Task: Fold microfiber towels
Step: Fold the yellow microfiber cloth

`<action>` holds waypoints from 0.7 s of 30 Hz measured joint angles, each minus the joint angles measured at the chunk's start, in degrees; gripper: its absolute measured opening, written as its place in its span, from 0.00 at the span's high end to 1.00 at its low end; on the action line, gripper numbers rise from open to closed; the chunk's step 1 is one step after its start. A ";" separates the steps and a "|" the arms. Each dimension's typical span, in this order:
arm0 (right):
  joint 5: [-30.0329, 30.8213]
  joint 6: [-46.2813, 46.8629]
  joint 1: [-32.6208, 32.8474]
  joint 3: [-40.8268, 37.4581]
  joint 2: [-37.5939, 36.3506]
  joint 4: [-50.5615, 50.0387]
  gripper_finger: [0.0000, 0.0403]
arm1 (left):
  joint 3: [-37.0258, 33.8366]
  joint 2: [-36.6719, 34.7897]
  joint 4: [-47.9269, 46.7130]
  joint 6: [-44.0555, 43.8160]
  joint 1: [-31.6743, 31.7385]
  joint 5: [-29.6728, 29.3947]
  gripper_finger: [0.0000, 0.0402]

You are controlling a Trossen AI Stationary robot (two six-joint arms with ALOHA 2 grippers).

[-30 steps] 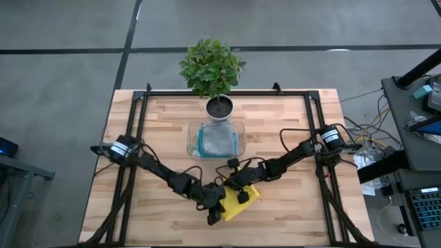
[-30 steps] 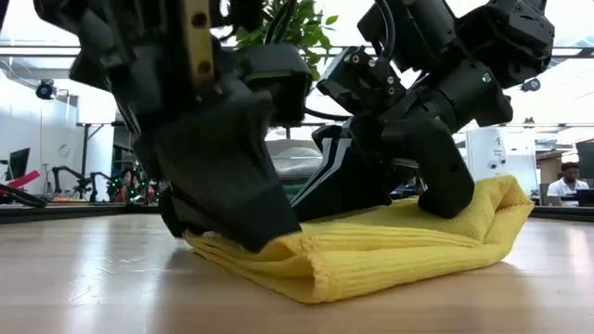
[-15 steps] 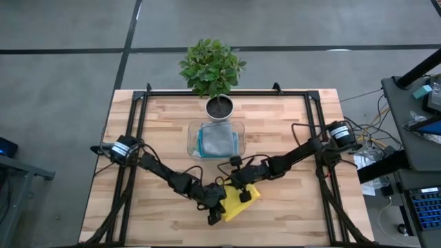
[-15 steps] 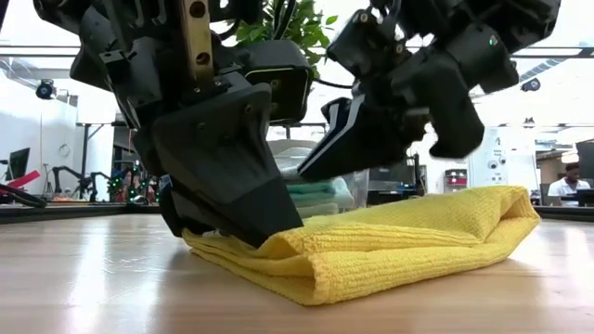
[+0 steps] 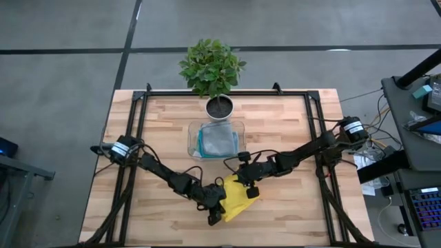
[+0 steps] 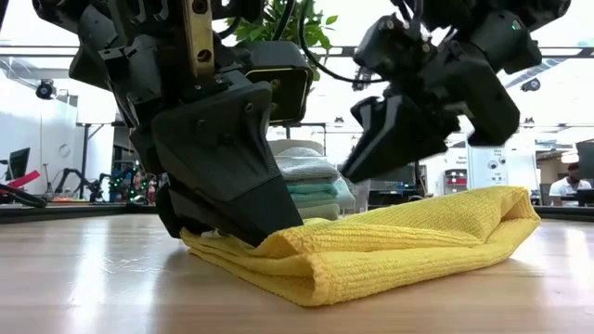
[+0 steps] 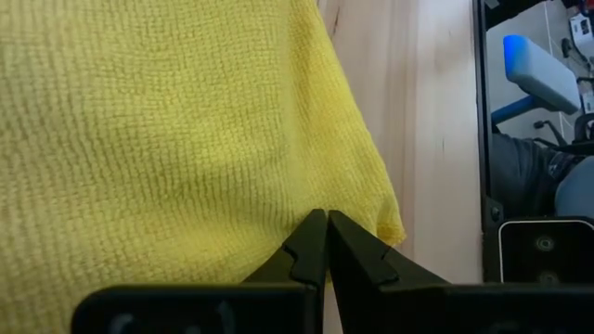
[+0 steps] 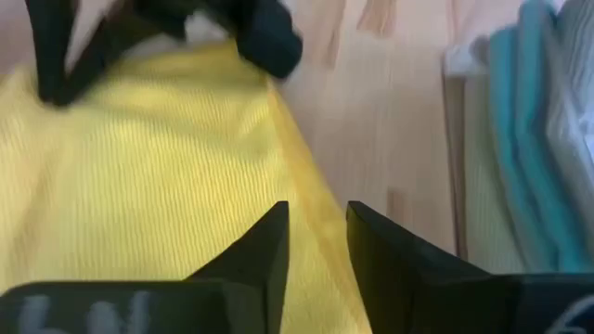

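- We see the left gripper [image 7: 326, 243] with its jaws clenched together, tips pressed down on the yellow towel [image 5: 238, 200] near the towel's front edge; whether any cloth is pinched between them we cannot tell.
- We see the right gripper [image 8: 316, 243] with its jaws parted and nothing between them, raised just above the yellow towel's far side and clear of the cloth in the low view.
- The yellow towel lies folded on the wooden counter [image 5: 289, 124], near the front middle, its doubled fold edge facing the low camera [image 6: 371, 260].
- Behind it, toward the middle of the counter, a clear tray [image 5: 192, 141] holds a stack of folded towels [image 6: 311, 186]: a pale grey one on top, with teal and green showing beneath.
- Behind the tray, a potted plant [image 5: 212, 69] stands at the counter's back edge.
- We read no brand, label or writing on any of these things.
- In the low view a person [image 6: 568, 183] sits far off in the room behind.
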 joint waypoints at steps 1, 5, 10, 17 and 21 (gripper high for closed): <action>0.00 0.72 0.01 -0.54 -0.10 -0.01 0.74 | 0.00 -0.02 0.00 0.00 0.00 0.00 1.00; 0.23 1.86 0.02 -2.15 -0.10 -0.30 0.82 | 0.00 -0.43 -0.09 0.00 0.01 0.02 1.00; 0.22 1.96 0.52 -3.06 -0.03 -0.70 0.90 | 0.00 -0.72 -0.48 -0.02 0.00 0.02 1.00; 5.12 1.21 0.52 -3.69 2.23 -2.03 0.97 | 0.00 -0.72 -0.44 -0.07 0.00 0.02 1.00; 7.97 0.93 0.52 -4.20 3.21 -2.00 0.98 | 0.02 -0.72 0.07 -0.13 -0.12 0.02 1.00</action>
